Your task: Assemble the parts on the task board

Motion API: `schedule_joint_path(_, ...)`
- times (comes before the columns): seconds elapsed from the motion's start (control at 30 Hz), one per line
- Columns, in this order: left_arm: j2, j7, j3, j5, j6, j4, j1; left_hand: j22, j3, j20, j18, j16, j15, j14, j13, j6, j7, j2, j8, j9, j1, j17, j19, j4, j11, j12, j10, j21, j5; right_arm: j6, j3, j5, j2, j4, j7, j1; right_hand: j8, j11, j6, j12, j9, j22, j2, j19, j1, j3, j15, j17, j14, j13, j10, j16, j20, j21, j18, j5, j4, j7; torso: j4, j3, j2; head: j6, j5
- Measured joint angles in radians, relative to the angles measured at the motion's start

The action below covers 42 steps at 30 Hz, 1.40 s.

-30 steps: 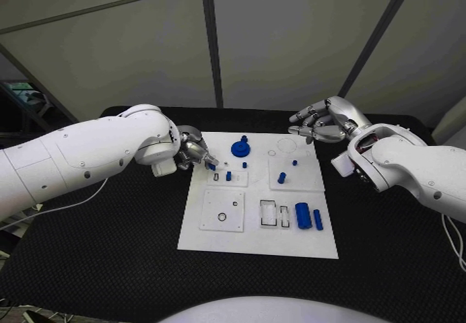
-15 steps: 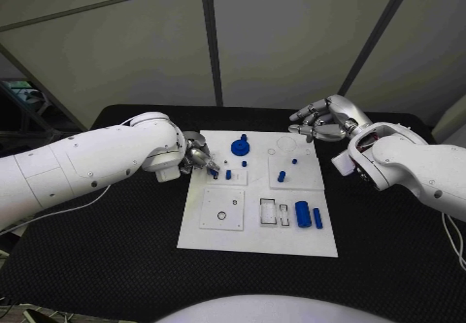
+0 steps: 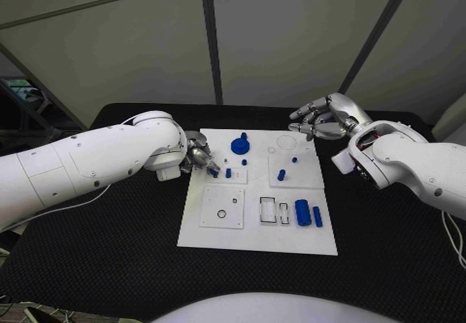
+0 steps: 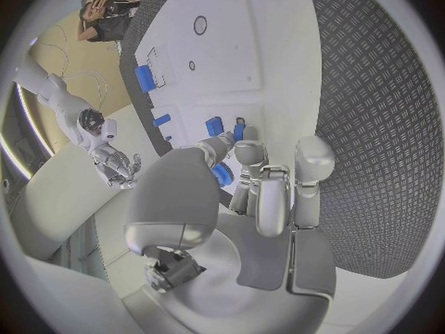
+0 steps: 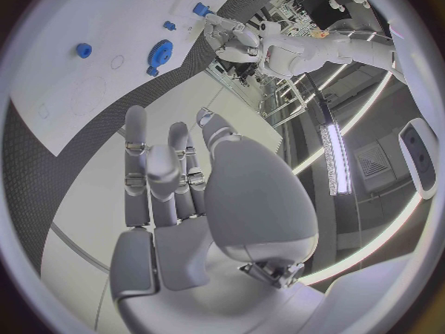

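Note:
The white task board point(image 3: 254, 235) lies in the middle of the black table. My left hand point(image 3: 198, 159) reaches over the board's far left part and pinches a small blue part point(image 3: 213, 171) at its fingertips, low over a small raised plate point(image 3: 236, 180). The same part point(image 4: 239, 131) shows at the fingers point(image 4: 264, 178) in the left wrist view. A blue peg point(image 3: 228, 173) stands just beside it. My right hand point(image 3: 324, 118) hovers off the board's far right corner, fingers point(image 5: 162, 174) loosely extended and holding nothing.
On the board are a blue gear point(image 3: 240, 146), small pegs point(image 3: 281, 176), a blue cylinder point(image 3: 303, 214) and a blue bar point(image 3: 318, 217) beside two rectangular slots point(image 3: 268, 211). A square plate with a ring hole point(image 3: 222, 208) sits near left.
My left hand has moved a little nearer and lower with the small blue part, down towards the raised plate. The right hand has hardly moved.

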Motion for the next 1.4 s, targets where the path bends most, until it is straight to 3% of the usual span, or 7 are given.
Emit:
schedule_joint_path(1.0, 0.02, -0.007, -0.004, -0.016, 0.03, -0.015, 0.002, 0.007, 0.026, -0.002, 0.0, 0.0, 0.0, 0.0, -0.007, 0.0, 0.0, -0.003, 0.012, 0.003, -0.024, 0.0, 0.002, -0.004, 0.001, 0.0, -0.001, 0.006, 0.004, 0.0, 0.0, 0.0, 0.001, -0.001, 0.0, 0.0, 0.0, 0.0, 0.0, 0.0, 0.0, -0.001, 0.0, 0.0, 0.0, 0.003, 0.0, 0.0, 0.0, -0.001, 0.0, 0.0, 0.0, 0.0, 0.0, 0.0, 0.003, 0.0, 0.0, 0.0001, 0.0, 0.0, -0.004)
schedule_joint_path(1.17, 0.026, -0.009, -0.004, -0.017, 0.036, -0.025, 0.003, 0.015, 0.073, -0.003, 0.0, 0.0, 0.0, 0.0, 0.0, 0.012, -0.01, -0.027, 0.022, 0.005, -0.078, 0.0, 0.004, -0.051, -0.004, 0.0, 0.008, 0.01, 0.004, 0.0, 0.0, 0.0, 0.0, -0.001, 0.0, 0.0, 0.0, 0.0, 0.0, 0.0, 0.0, -0.001, 0.0, 0.0, 0.0, 0.003, 0.0, 0.0, 0.0, -0.001, 0.0, 0.0, 0.0, 0.0, 0.0, 0.0, 0.003, 0.0, -0.0004, 0.0005, 0.001, -0.003, -0.005)
schedule_joint_path(1.4, 0.033, -0.012, -0.008, -0.017, 0.044, -0.034, 0.001, 0.022, 0.018, -0.004, 0.0, 0.0, -0.003, -0.004, 0.005, 0.028, -0.019, -0.047, 0.04, 0.004, -0.148, 0.0, 0.011, -0.018, -0.015, 0.01, 0.018, 0.012, 0.009, 0.0, 0.0, 0.0, -0.001, -0.001, 0.0, 0.0, 0.0, 0.0, 0.0, 0.0, 0.0, -0.001, 0.0, 0.0, 0.0, 0.003, 0.0, 0.0, 0.0, -0.001, 0.0, 0.0, 0.0, 0.0, 0.0, 0.0, 0.003, 0.0, -0.0005, 0.0007, 0.001, -0.005, -0.007)
